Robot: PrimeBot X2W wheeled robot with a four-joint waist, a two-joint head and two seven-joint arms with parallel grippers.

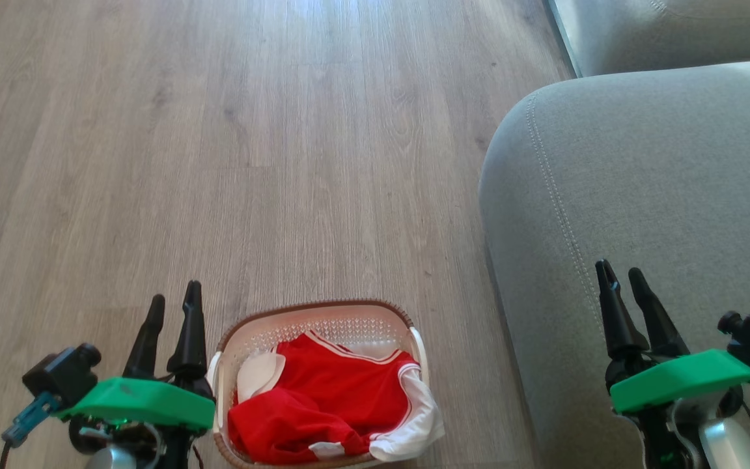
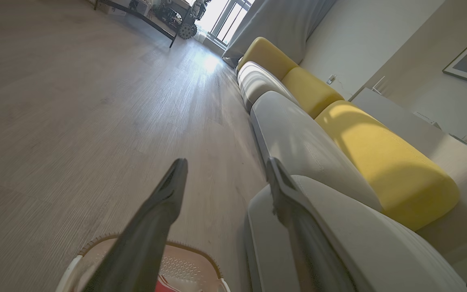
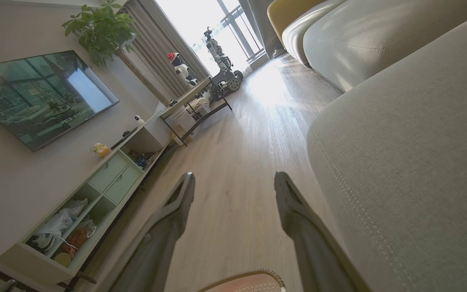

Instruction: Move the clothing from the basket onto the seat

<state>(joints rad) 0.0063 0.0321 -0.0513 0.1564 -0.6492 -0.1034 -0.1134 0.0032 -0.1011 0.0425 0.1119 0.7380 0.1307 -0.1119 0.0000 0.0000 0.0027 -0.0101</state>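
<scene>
Beside basket [image 1: 313,305]: L gripper [image 1: 175,292] pointing fwd, wide, empty | R gripper [image 1: 619,268] over seat [image 1: 642,195], same (clothing [image 1: 323,397] in basket)

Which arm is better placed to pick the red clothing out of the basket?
Left. The left jaws stand open just beside the basket, close to the clothing; the right jaws are open over the seat, farther off.

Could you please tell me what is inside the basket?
The basket holds the clothing: crumpled red garments with white trim, one white part draped over its right rim. Whatever lies beneath them, and the basket's bottom, is covered.
</scene>
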